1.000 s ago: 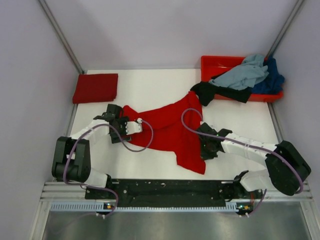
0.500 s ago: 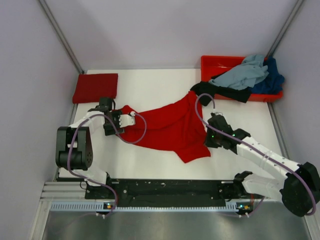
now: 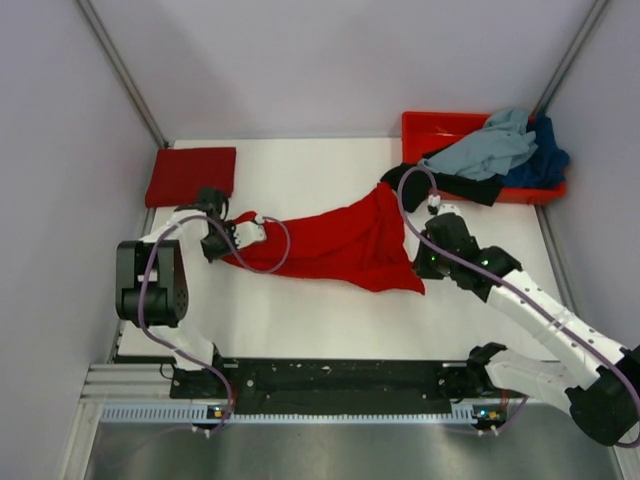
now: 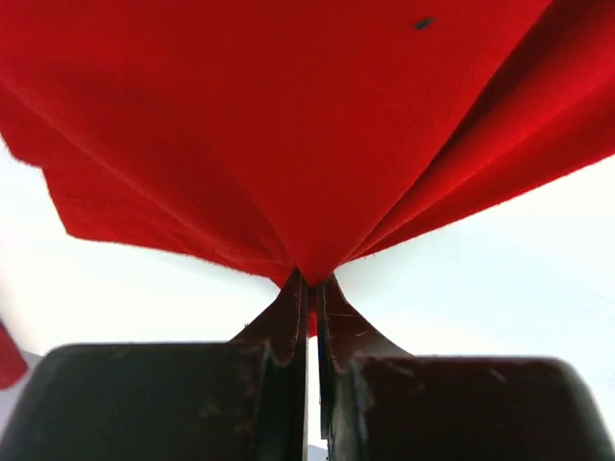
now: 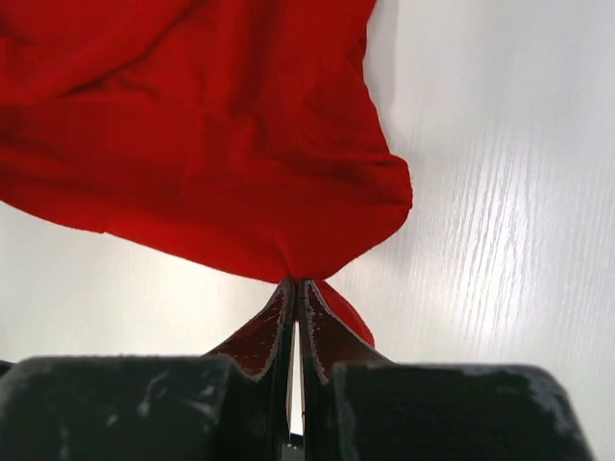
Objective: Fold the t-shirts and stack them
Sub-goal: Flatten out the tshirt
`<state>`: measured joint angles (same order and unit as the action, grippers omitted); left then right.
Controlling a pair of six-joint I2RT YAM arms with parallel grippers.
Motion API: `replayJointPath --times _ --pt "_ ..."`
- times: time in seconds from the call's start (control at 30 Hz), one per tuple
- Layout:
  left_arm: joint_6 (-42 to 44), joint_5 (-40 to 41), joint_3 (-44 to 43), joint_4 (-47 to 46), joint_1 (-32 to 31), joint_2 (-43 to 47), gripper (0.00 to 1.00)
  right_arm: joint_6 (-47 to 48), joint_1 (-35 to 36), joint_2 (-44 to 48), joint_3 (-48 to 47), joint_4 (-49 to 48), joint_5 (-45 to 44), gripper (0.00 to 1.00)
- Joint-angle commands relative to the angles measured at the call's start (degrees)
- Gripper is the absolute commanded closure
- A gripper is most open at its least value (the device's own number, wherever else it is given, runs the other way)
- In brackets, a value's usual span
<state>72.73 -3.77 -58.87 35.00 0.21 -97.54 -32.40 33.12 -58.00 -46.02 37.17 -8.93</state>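
Cloth of the bright red t-shirt (image 3: 340, 245) lies stretched in folds across the table (image 3: 300, 320) between the 2 grippers. Left gripper (image 4: 309, 283) is pinched tight on its left edge, and right gripper (image 5: 294, 285) is likewise clamped on its right corner. Folded darker red t-shirt (image 3: 191, 175) sits well apart at back left.

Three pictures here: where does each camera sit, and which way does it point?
Top external: above and behind the robot, looking down on the table; left arm and right arm show.
Left wrist: on the left arm, facing along its shut jaws at the bright red t-shirt.
Right wrist: on the right arm, jaws pinching the same shirt.
Shared: that shirt.
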Motion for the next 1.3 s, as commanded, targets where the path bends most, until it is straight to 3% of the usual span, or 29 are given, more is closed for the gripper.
replayJointPath --times 0.0,0.2,0.47,0.57,0.73,0.8,0.93,1.07,1.2,1.27 --pt "-9.1 0.1 -8.2 13.0 1.5 6.9 1.0 4.4 -0.6 3.0 -10.1 2.6 -2.4 1.0" --pt "-15.3 -1.4 -23.0 28.7 2.2 17.8 1.0 9.6 -0.6 6.6 -25.7 6.9 -3.9 1.0" --pt "-17.9 7.1 -32.3 28.1 2.5 32.4 1.0 13.5 -0.6 10.7 -43.8 11.7 -2.6 1.0" --pt "-19.7 9.6 -38.8 30.1 2.4 34.2 1.0 13.6 -0.6 12.2 -48.6 12.5 -2.1 1.0" --pt "-20.1 3.5 -46.5 38.9 2.4 34.2 1.0 13.4 -0.6 13.9 -52.8 13.1 -0.5 1.0" --pt "-19.6 -2.3 -43.8 39.8 2.5 34.9 1.0 13.2 -0.6 13.6 -52.3 13.0 0.2 1.0" --pt "-19.2 -10.4 -29.8 36.0 2.3 35.5 1.0 13.0 -0.6 11.5 -47.9 12.1 2.6 1.0" --pt "-11.9 -17.4 -17.9 43.3 -2.3 33.4 0.97 12.7 -0.6 9.0 -41.0 11.0 2.3 1.0" --pt "-9.4 -17.3 -1.2 42.9 -15.8 35.7 0.64 11.2 -0.6 8.4 -30.9 7.3 3.4 1.0" --pt "-8.3 -17.6 4.4 41.7 -18.9 35.5 0.52 10.8 -0.6 7.9 -27.5 6.3 2.9 1.0"
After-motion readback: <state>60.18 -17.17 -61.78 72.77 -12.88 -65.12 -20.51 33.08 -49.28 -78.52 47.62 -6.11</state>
